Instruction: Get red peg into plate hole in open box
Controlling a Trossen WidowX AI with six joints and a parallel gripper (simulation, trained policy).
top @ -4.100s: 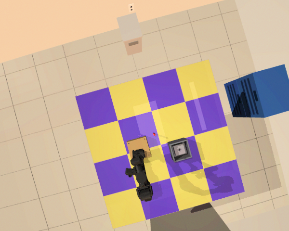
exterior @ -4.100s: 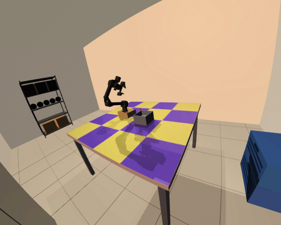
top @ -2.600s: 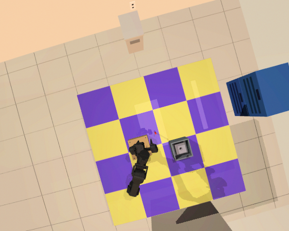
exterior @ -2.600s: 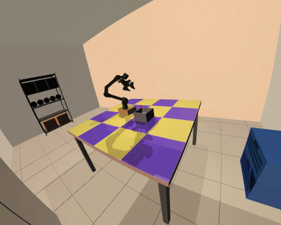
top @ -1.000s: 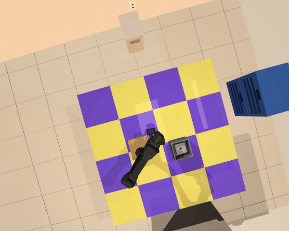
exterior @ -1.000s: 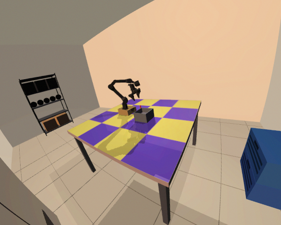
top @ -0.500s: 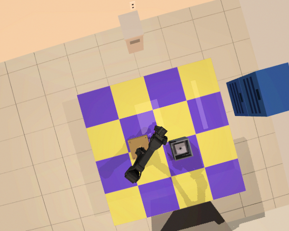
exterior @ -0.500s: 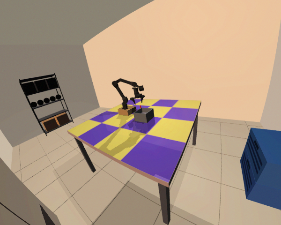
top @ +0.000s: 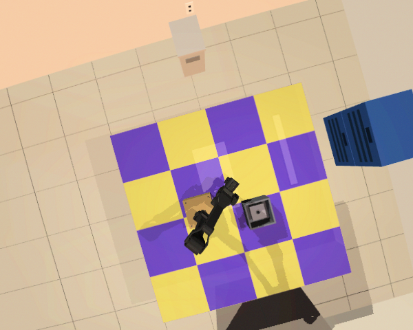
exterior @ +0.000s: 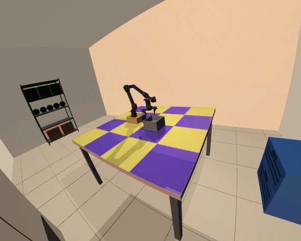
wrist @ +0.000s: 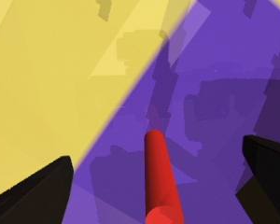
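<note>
The red peg [exterior: 150, 114] [wrist: 160, 177] stands upright on a purple square of the table, with its top end toward the wrist camera. The arm hides it in the top view. My gripper [exterior: 150, 114] [wrist: 157, 154] is open and points down over the peg. In the wrist view, the peg shows between the two spread fingers, touching neither. The open grey box [top: 270, 211] [exterior: 149, 126] stands beside the arm's base. The pale plate [top: 253, 207] at its bottom has a small dark hole, with no peg in it.
The arm's tan base block [top: 196, 202] [exterior: 132, 119] is close to the gripper and box. The box walls rise above the checkered tabletop [top: 316, 205] [exterior: 189, 134]. A blue cabinet [top: 395, 128] [exterior: 293, 178] stands off the table.
</note>
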